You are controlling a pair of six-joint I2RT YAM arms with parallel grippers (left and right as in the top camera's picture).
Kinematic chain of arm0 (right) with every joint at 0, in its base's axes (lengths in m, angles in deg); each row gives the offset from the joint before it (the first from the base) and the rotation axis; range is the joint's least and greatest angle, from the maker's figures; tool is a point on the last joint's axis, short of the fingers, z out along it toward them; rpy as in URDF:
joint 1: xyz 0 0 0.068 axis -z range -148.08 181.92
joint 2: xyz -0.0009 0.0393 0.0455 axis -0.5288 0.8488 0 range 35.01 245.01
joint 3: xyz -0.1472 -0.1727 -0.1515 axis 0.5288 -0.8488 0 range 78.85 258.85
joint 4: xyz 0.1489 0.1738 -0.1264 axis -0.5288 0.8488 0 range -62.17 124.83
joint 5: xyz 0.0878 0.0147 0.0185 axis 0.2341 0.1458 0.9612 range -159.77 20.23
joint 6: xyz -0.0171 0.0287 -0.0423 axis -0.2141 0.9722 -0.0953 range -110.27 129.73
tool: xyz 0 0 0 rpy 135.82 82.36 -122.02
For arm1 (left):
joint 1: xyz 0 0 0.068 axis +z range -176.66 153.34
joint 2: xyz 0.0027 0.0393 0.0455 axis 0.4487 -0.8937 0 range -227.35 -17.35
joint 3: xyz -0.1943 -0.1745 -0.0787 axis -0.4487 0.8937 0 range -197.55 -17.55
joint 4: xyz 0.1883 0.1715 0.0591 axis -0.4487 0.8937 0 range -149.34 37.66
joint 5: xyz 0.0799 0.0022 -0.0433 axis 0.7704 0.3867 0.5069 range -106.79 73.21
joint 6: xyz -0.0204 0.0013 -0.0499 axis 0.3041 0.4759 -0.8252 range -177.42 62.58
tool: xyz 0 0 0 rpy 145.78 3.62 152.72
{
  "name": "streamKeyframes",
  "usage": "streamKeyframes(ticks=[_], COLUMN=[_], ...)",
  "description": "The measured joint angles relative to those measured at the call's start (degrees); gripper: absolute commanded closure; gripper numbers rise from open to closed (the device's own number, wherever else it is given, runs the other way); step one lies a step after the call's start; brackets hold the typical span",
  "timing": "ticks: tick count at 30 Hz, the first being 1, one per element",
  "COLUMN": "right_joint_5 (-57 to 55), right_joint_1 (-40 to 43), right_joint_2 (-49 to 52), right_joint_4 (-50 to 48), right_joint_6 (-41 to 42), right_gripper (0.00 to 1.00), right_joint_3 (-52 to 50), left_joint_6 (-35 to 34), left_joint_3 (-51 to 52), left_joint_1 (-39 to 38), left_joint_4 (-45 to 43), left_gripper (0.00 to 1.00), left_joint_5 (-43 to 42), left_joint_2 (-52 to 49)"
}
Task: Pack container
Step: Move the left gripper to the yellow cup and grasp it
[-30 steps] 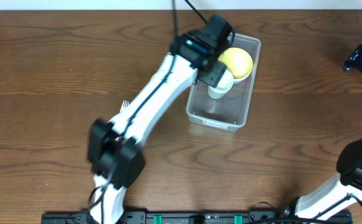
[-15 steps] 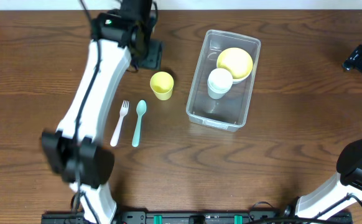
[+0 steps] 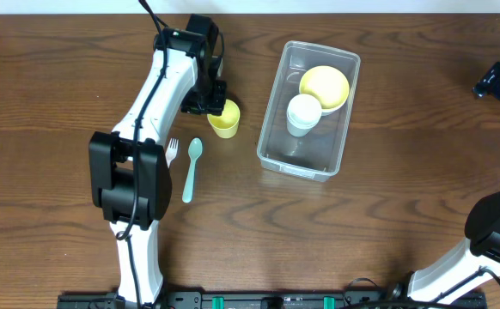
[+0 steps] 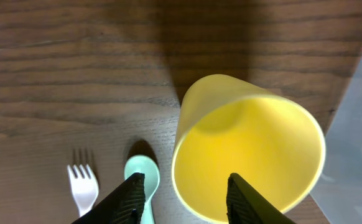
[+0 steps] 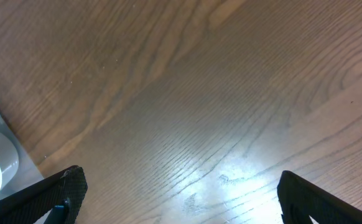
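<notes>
**Inspector:** Near side of the bench (image 3: 44, 86)?

**Assistant:** A teal spoon (image 3: 192, 167) and a white fork (image 3: 169, 150) lie side by side, not touching. The arm partly covers the fork from above.

**Inspector:** Beyond them?

**Assistant:** A yellow cup (image 3: 224, 118) stands upright, mouth up. The left hand (image 4: 184, 193) is at it with fingers spread, one outside the cup's wall and the other over its mouth. Contact cannot be confirmed.

**Inspector:** The container?

**Assistant:** The container (image 3: 295, 169) sits just right of the cup, with its long side running away from the robot. A white cup (image 3: 302, 112) is near its middle and a yellow bowl (image 3: 324, 86) at its far end, the two touching.

**Inspector:** Right hand?

**Assistant:** The right hand (image 5: 181, 199) is at the bench's far right, well apart from the container, fingers spread wide over bare wood and holding nothing.
</notes>
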Motion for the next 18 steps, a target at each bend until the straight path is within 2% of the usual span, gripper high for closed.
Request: streamKeyframes(ticks=[3,6,9,12,18], right_joint_5=[0.0,0.0,0.0,0.0,0.0], right_joint_1=[0.0,0.0,0.0,0.0,0.0], right_joint_2=[0.0,0.0,0.0,0.0,0.0], right_joint_4=[0.0,0.0,0.0,0.0,0.0], right_joint_6=[0.0,0.0,0.0,0.0,0.0], right_gripper=[0.01,0.01,0.01,0.01,0.01], right_joint_3=[0.0,0.0,0.0,0.0,0.0], left_joint_6=[0.0,-0.2,0.0,0.0,0.2], left_joint_3=[0.7,2.6,3.3,2.7,-3.1], left_joint_1=[0.0,0.0,0.0,0.0,-0.3], left_joint_4=[-0.4,-1.2,-1.1,0.5,3.9], left_gripper=[0.59,0.77,0.81,0.91,0.94], left_joint_5=[0.0,0.0,0.0,0.0,0.1], left_joint_2=[-1.7,-3.3,-4.0,-3.6,2.4])
